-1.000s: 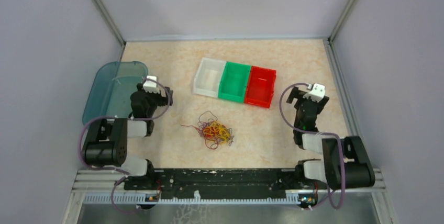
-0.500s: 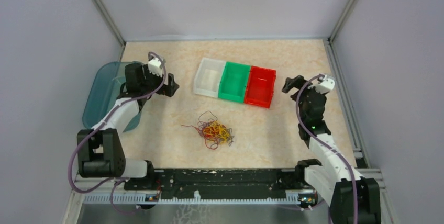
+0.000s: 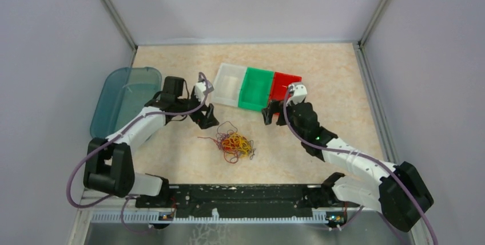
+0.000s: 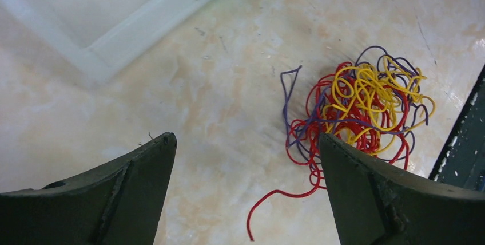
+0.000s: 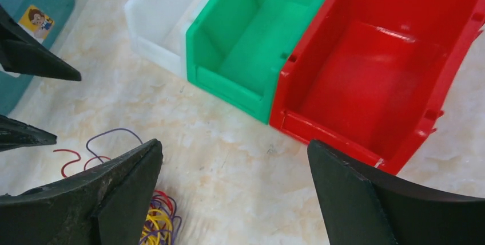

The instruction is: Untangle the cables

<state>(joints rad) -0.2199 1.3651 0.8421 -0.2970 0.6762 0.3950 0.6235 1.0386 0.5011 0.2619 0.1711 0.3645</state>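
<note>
The cables [image 3: 233,142] lie as one tangle of thin red, yellow and dark purple strands on the table's middle. In the left wrist view the cables [image 4: 366,105] sit ahead and to the right, and a loose red end trails between the fingers. My left gripper [image 3: 206,118] hovers just up-left of the tangle, open and holding nothing [image 4: 246,137]. My right gripper [image 3: 270,114] hangs up-right of the tangle, in front of the bins, open and empty [image 5: 234,143]. Behind its left finger, the edge of the cables [image 5: 157,222] shows.
A white bin [image 3: 229,85], a green bin [image 3: 255,89] and a red bin [image 3: 284,85] stand in a row behind the tangle. A teal translucent container [image 3: 123,99] lies at the left wall. The black rail [image 3: 240,193] runs along the near edge.
Both arms have swung inward from the sides and stretched toward the tangle. The left gripper left the teal container and the right one crossed in front of the red bin. Both stayed open.
</note>
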